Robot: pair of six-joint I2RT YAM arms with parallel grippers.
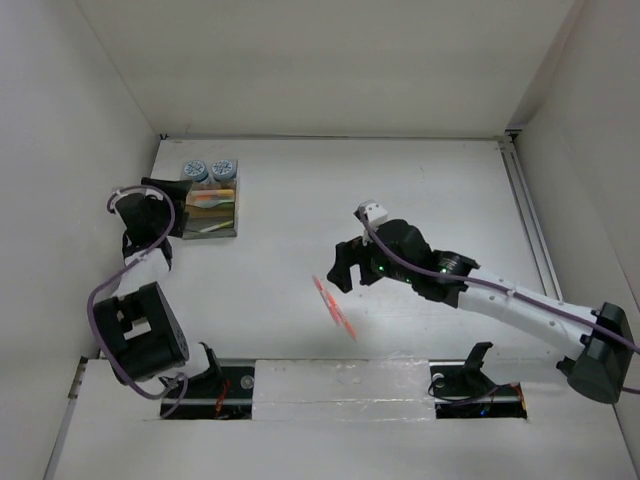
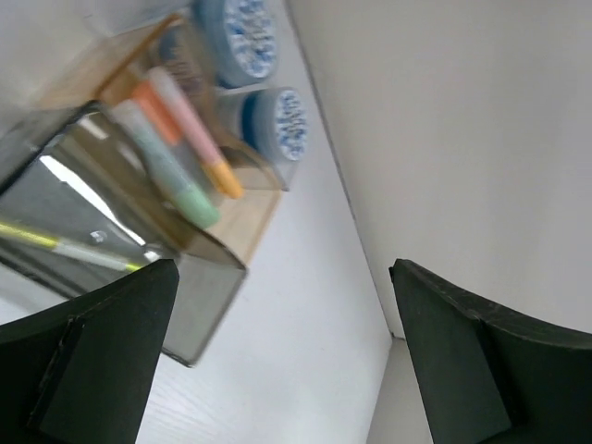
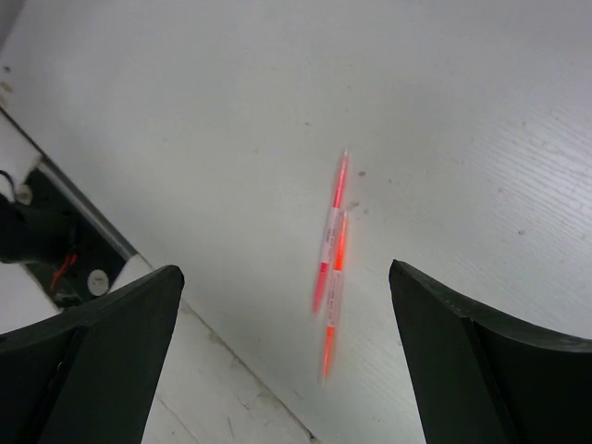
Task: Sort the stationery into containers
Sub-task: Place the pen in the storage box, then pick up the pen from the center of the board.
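The wooden organiser tray stands at the table's far left, with two blue-and-white cylinders in its back end. In the left wrist view its wall is close on the left. It holds a light green highlighter, a pink one with an orange tip and a thin yellow pen, and a cylinder shows at its end. My left gripper stands open beside the tray, empty. My right gripper hangs open above a pink-red pen and an orange pen lying side by side on the table.
The white side wall rises close to the left of my left gripper. The two pens lie near the table's front edge, by the mounting rail with the arm bases.
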